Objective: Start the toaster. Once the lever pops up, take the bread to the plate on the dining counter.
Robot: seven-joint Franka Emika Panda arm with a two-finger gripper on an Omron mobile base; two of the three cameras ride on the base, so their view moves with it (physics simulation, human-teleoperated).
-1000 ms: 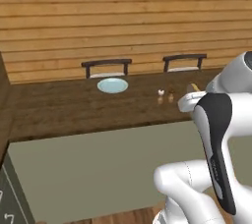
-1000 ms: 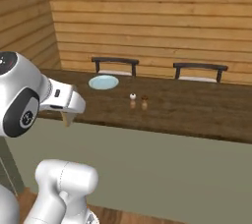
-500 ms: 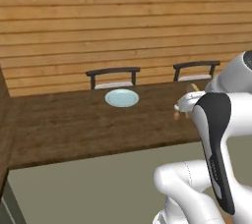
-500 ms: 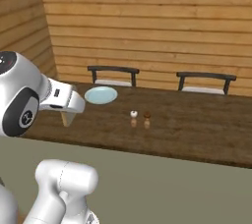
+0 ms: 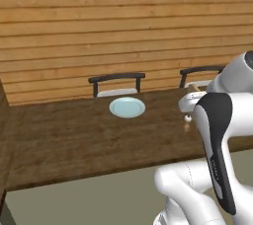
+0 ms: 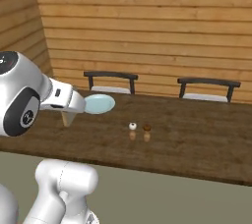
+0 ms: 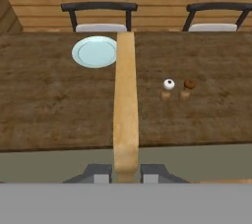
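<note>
**Op:** Gripper [image 7: 126, 173] first: in the hand view its two dark tips stand at the bottom, clenched on the bread [image 7: 125, 105], which runs edge-on up the middle of the picture. Beyond the slice lies the dining counter [image 7: 49, 110], with the plate [image 7: 95, 51] on it to the left of the bread's far end, and two small shakers [image 7: 176, 89] to the right. Two dark chairs [image 7: 98, 14] stand behind the counter.

**Tech:** So which step is this?

**Op:** I'd judge it the carry: the bread is in the gripper, not yet on the plate. Next it has to reach forward and leftward over the plate, lay the slice flat and let go.

**Tech:** And the left base view?

**Op:** White arm [image 5: 217, 135] rises at lower right, its elbow bent, the hand sticking out to its left. The plate [image 5: 127, 106] sits on the counter [image 5: 59, 145] in front of the left chair [image 5: 116, 83], well apart from the arm.

**Tech:** Right base view?

**Op:** Forearm reaches level toward the counter [image 6: 197, 144], the bread [image 6: 65, 118] hanging below the hand, near the plate [image 6: 101, 103] but short of it; shakers [image 6: 140, 127] stand to the right
</note>
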